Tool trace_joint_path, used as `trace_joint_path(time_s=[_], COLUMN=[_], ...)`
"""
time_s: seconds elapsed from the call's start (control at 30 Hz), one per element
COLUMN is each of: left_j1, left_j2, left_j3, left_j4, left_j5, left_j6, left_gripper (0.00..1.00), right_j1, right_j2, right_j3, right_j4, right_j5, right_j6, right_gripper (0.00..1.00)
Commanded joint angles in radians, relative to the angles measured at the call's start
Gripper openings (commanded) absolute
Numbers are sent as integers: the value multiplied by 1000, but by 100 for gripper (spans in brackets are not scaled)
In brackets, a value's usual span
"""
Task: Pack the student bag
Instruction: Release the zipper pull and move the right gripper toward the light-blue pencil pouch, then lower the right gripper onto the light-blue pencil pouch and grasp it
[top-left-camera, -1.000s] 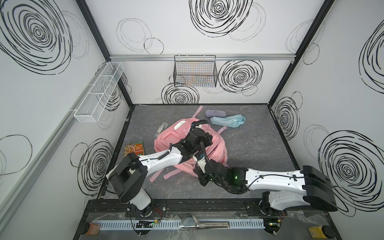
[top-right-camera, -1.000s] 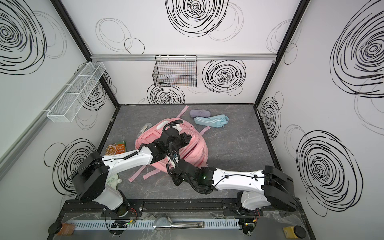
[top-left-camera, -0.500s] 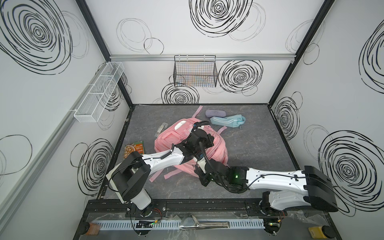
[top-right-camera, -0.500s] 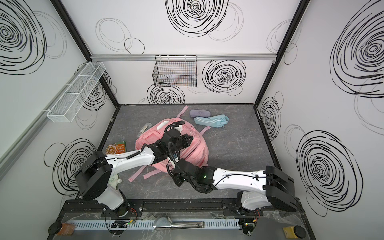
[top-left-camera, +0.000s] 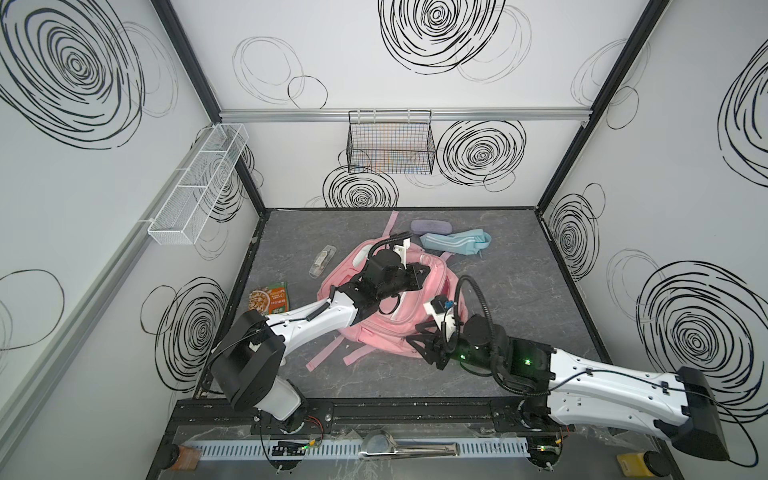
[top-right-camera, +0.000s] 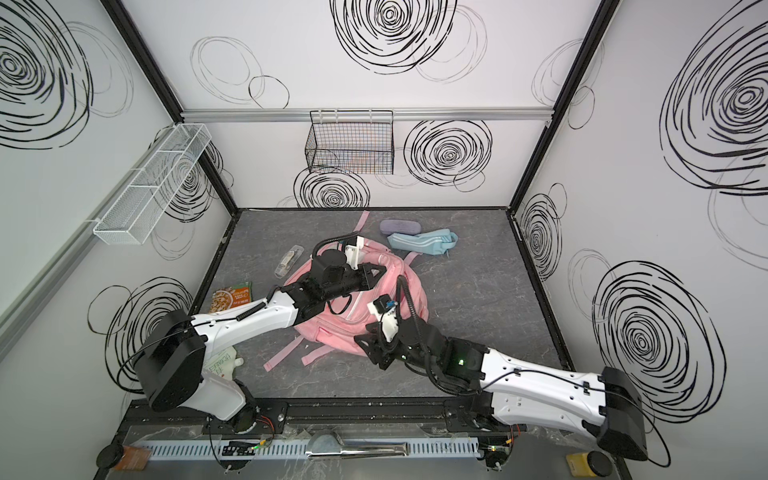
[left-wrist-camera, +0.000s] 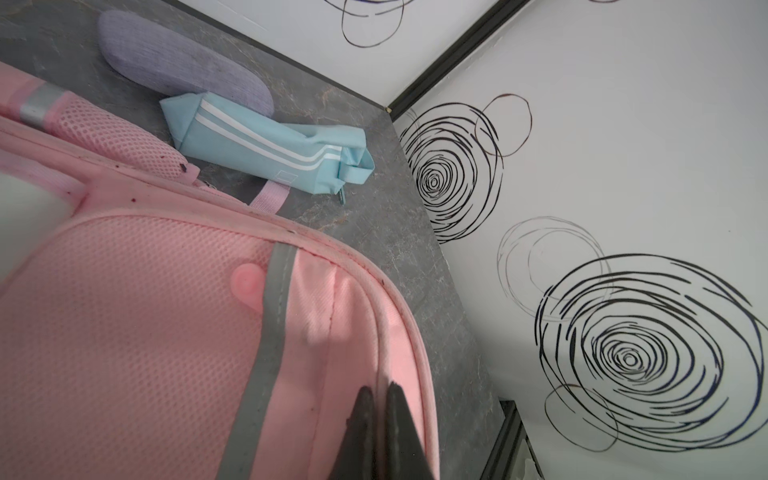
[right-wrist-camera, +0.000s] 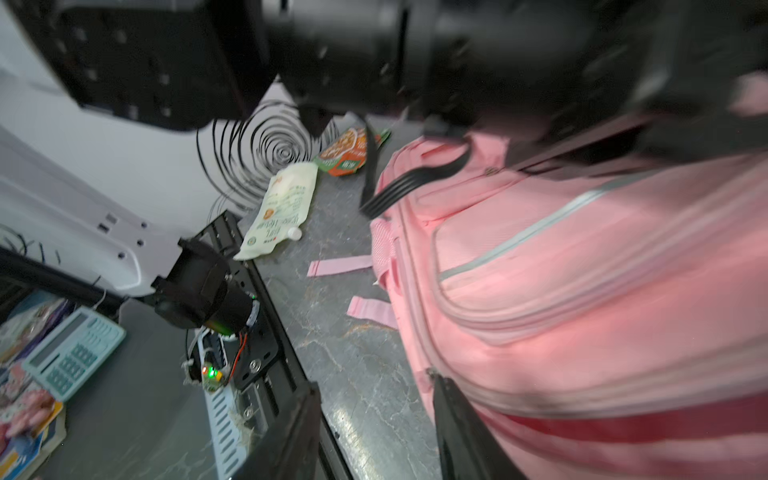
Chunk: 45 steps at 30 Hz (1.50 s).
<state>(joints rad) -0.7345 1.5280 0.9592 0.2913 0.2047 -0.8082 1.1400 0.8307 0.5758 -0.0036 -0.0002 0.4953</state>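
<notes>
Right gripper (right-wrist-camera: 372, 380) is standing open, its fingers touching nothing, the bag (top-left-camera: 384, 332) just beside it. Beyond, left gripper (left-wrist-camera: 379, 388) is pinching the bag's rim shut-fingered. A blue pouch (left-wrist-camera: 266, 149) is lying past it.

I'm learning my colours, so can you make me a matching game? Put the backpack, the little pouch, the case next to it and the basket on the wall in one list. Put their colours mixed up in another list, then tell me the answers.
Things
1. student bag
2. pouch
3. case
4. wire basket

Colours
A. black
B. light blue with white stripes
C. pink
D. purple

Pairs: 1-C, 2-B, 3-D, 4-A.
</notes>
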Motion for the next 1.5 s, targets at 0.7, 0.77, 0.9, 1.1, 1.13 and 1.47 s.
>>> trace_joint_path(time_s=[0.7,0.77,0.9,1.1,1.13,1.47], left_j1=[160,167,179,194,198,216], left_j2=[-179,-174,-161,-147,-146,-144], left_j3=[25,20,18,30,29,5], left_j4=[1,16,57,48,46,65], left_j5=[357,379,422,451,459,504], left_j6=[-27,-43,-69,-60,-59,-48], left_gripper=[0,0,0,0,0,0], right_j1=[-899,-930,-978,-1026,-1034,-1047], right_j2=[159,258,440,636,668,952], right_j3=[168,236,369,479,498,716], right_j4=[-24,-26,-18,11,11,-165], right_j5=[-206,-247,-381,-529,-552,-589], right_j6=[-251,-358,-554,-800,-830,-1155], right_gripper=[56,58,60,61,64,70])
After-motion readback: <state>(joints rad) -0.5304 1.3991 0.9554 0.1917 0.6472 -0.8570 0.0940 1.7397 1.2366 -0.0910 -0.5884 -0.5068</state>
